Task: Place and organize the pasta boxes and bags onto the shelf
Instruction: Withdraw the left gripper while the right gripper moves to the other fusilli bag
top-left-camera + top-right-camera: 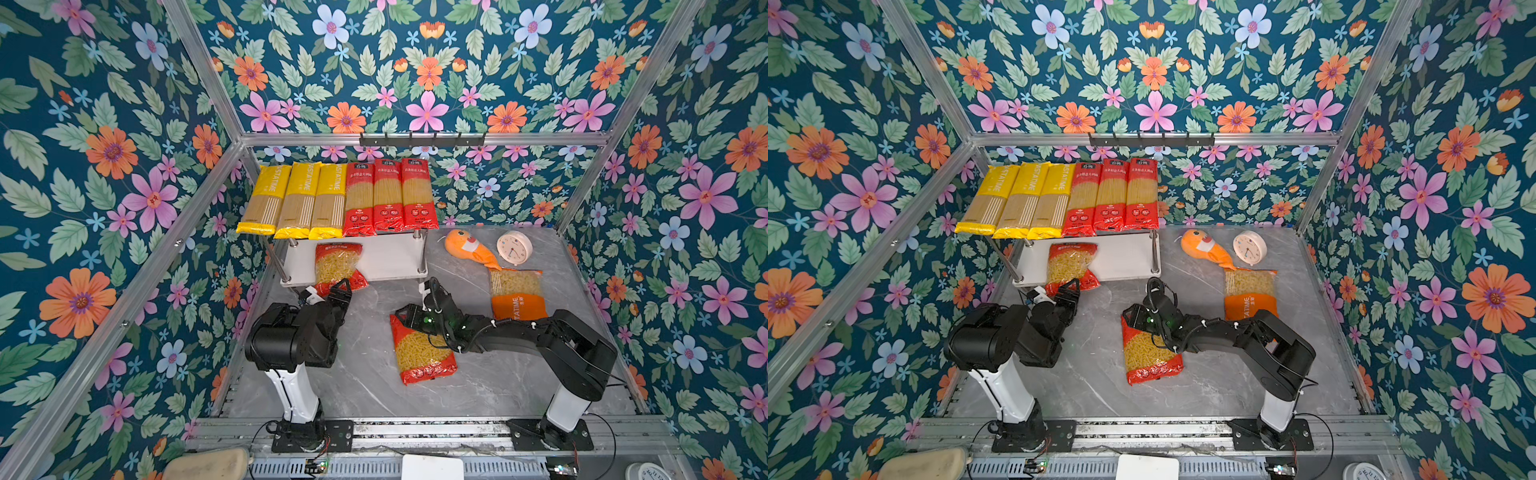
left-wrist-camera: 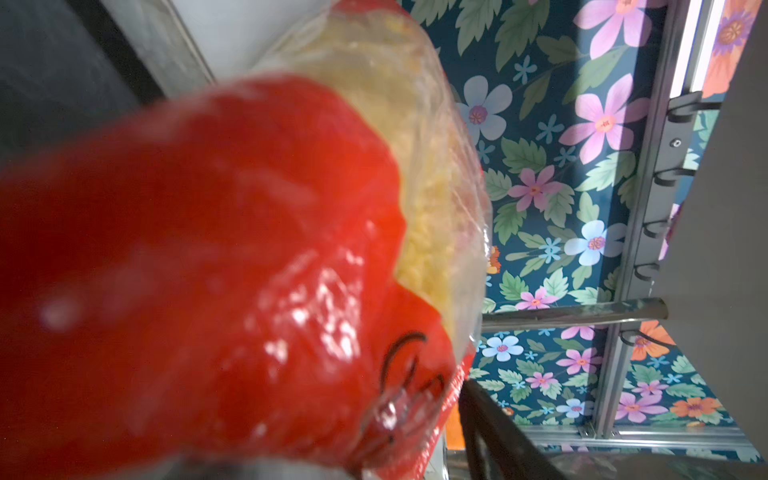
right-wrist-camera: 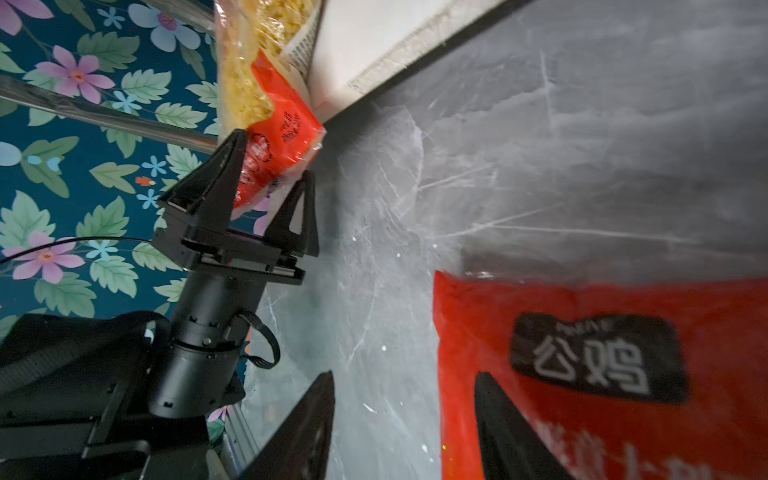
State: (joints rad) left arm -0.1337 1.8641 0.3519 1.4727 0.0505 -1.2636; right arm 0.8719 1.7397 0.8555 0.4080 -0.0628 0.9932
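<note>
Three yellow spaghetti packs (image 1: 299,199) and three red ones (image 1: 388,195) lie side by side on the shelf's top board. A red short-pasta bag (image 1: 334,262) (image 3: 266,83) lies on the lower board (image 1: 390,253), its red end hanging over the front edge. My left gripper (image 1: 336,291) (image 3: 272,153) is closing on that end; the bag (image 2: 208,249) fills the left wrist view, with only one finger (image 2: 498,432) showing. A second red bag (image 1: 422,353) (image 3: 582,332) lies flat on the table. My right gripper (image 1: 409,318) (image 3: 403,376) hovers open over its far end. An orange bag (image 1: 517,291) lies further right.
An orange plush fish (image 1: 469,249) and a white clock (image 1: 514,248) sit on the grey table right of the shelf, just behind the orange bag. A black hook rail (image 1: 422,139) hangs on the back frame above the shelf. Floral walls close in three sides.
</note>
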